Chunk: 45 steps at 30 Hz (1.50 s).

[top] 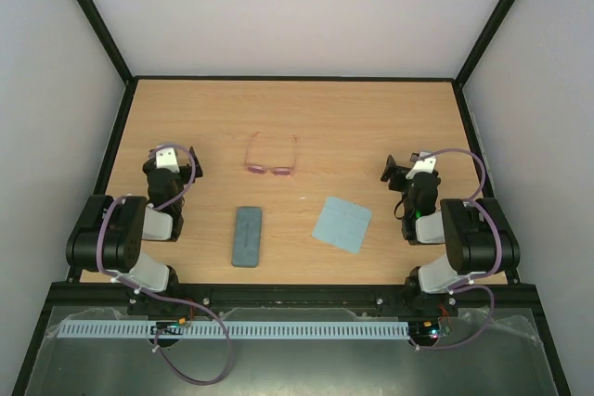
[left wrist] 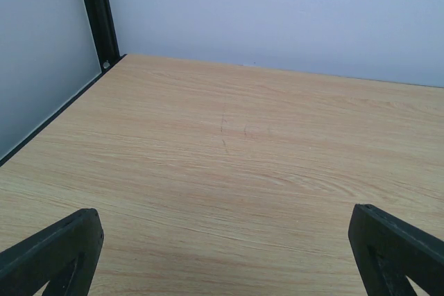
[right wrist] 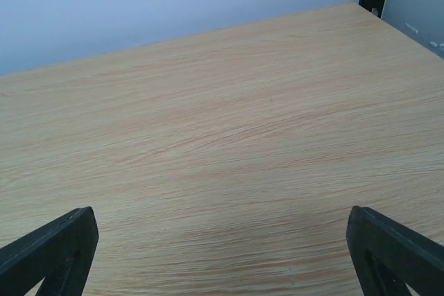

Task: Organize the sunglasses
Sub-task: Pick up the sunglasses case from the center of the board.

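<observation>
1. The left gripper was seen with its jaws spread wide and nothing held between them. Only bare wooden table was seen in the gap.
2. The right gripper was likewise seen wide open and empty.
3. The sunglasses were laid on the table between the two sets of jaws and roughly level with them. They were well apart from both and somewhat closer to the left. The temple arms were unfolded and pointed at the far wall.
4. A grey-blue case was laid closed, on the near side and to the right of the left jaws.
5. A light-blue cloth was spread flat, on the near side and to the left of the right jaws. It was near the case but not touching it.
</observation>
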Each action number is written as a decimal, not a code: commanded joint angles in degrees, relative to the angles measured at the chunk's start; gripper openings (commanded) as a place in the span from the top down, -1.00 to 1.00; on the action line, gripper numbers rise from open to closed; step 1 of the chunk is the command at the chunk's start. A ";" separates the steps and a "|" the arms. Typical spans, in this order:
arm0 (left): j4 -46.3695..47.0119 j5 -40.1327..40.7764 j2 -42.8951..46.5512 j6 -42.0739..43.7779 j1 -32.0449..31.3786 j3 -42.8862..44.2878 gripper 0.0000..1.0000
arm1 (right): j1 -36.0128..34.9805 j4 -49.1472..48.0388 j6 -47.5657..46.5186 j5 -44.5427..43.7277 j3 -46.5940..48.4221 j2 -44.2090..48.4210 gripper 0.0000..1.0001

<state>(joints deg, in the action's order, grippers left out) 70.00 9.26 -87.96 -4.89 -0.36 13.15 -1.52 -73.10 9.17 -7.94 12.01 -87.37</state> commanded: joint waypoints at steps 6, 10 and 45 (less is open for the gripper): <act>2.78 -0.03 0.05 0.67 -0.17 0.13 -0.99 | -0.31 -0.37 -0.90 -0.06 0.73 -0.51 -0.97; 2.86 -0.04 0.09 0.67 -0.17 0.12 -0.99 | -0.32 -0.40 -0.91 -0.07 0.74 -0.44 -0.97; -74.65 -28.49 31.69 -20.46 -0.85 37.97 -0.99 | -0.83 74.95 25.64 36.73 33.02 24.14 -0.97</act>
<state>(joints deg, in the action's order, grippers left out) 6.74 -7.49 -58.33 -22.96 -1.93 48.07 -1.58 -6.50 30.33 13.13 42.35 -59.92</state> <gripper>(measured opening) 0.995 0.986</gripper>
